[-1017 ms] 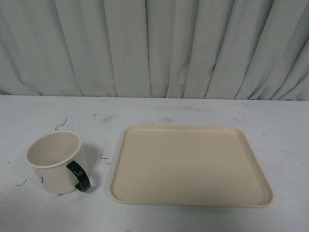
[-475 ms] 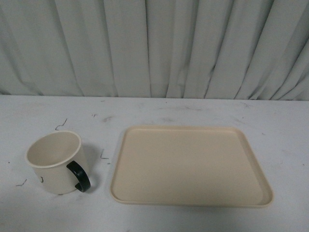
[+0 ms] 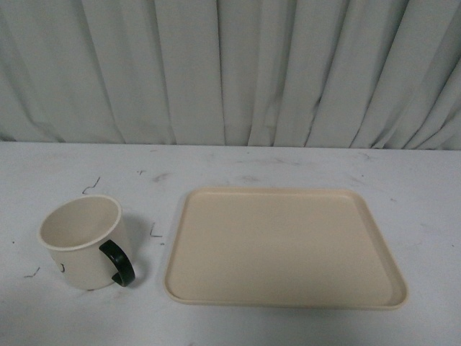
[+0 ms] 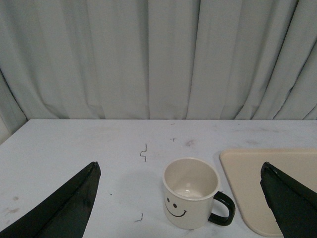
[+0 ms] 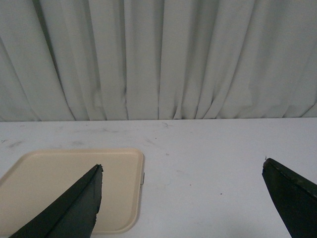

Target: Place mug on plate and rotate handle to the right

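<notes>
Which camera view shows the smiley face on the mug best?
The left wrist view: the mug shows its whole smiley face there. The front view catches only a sliver of print; the right wrist view shows no mug.

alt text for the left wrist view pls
A cream mug with a black smiley face stands upright on a white table, its black handle toward the beige plate beside it. The left pincer is open, its dark fingers framing the foreground; pale curtain behind.

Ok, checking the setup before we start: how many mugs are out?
1. The mug stands upright on the table, left of the plate and apart from it. No others show in any view.
</notes>
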